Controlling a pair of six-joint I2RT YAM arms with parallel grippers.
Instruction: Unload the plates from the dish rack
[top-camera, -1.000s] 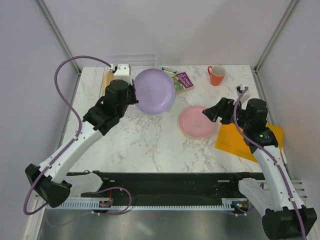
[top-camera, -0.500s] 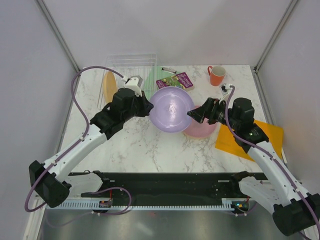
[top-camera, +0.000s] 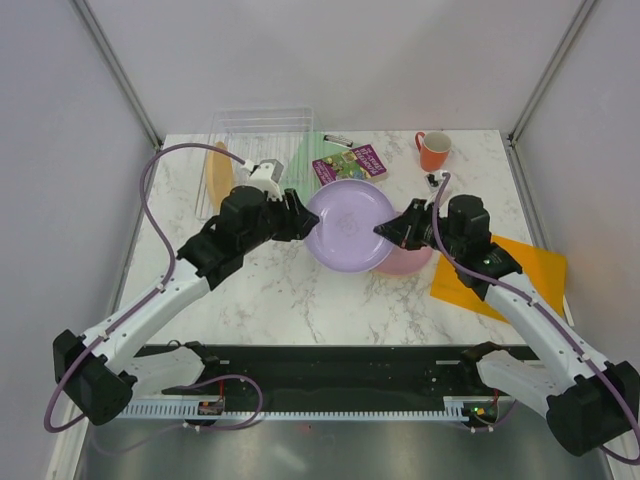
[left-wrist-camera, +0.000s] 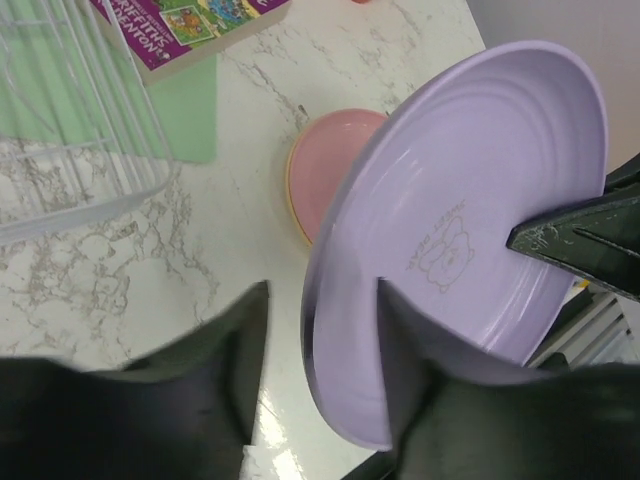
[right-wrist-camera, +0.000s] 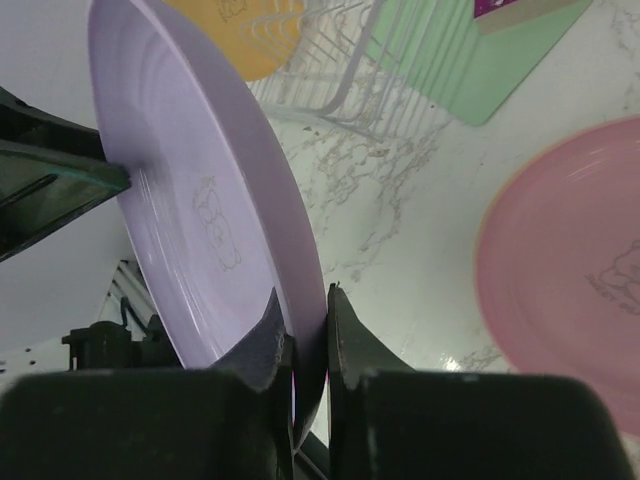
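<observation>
1. Right fingers (right-wrist-camera: 268, 345): closed on the right rim of the lilac plate (top-camera: 345, 225), one finger on each face. The right wrist view shows no gap.
2. Left fingers (left-wrist-camera: 405, 400): spread on either side of the plate's left rim. One finger lies against the inner face. The other stands apart from the rim, with tabletop visible in the gap.
3. Lilac plate: held tilted above the middle of the tabletop (top-camera: 300, 300), between the two arms.
4. Pink plate (top-camera: 412, 262): lies flat on the tabletop, right of centre. In the top view the lilac plate covers its left part.
5. Dish rack (top-camera: 262, 125): clear plastic, at the far left. One yellow-orange plate (top-camera: 218, 172) stands on edge in its left part.
6. Pale green sheet (top-camera: 303, 152): lies under the rack's right end and extends past it. A purple book (top-camera: 350, 162) sits at its right edge. An orange mug (top-camera: 433, 150) stands at the far right.
7. Tabletop: white marble pattern with grey veining. An orange sheet (top-camera: 505, 275) lies at the right edge beneath the right arm. A black strip (top-camera: 330, 365) runs along the near edge.
8. Room: plain pale walls on three sides, with a metal post (top-camera: 110, 70) at each far corner.
</observation>
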